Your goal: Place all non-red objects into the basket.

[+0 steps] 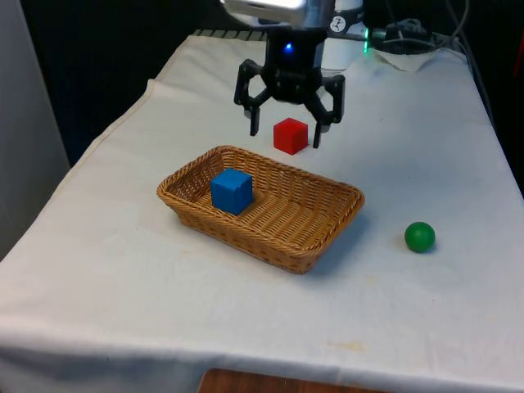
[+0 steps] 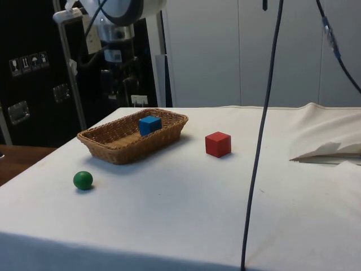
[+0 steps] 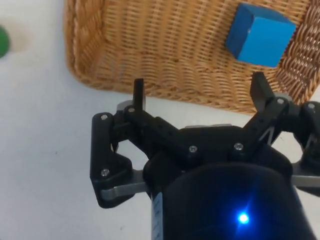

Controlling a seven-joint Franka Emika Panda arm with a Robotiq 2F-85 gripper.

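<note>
The blue cube (image 1: 232, 190) lies in the basket (image 1: 327, 233), judged sorted. The green ball (image 1: 419, 237) sits apart on the worktop (image 1: 123, 278), unsorted. The red cube (image 1: 290, 135) is in plain sight, clear of the end effector (image 1: 284, 129), held wide open and empty above the basket's far rim.

Layout, front view:
cube (image 1: 231, 190) in basket (image 1: 327, 233); block (image 1: 290, 135) at basket's 12, ball (image 1: 419, 237) at 3.
</note>
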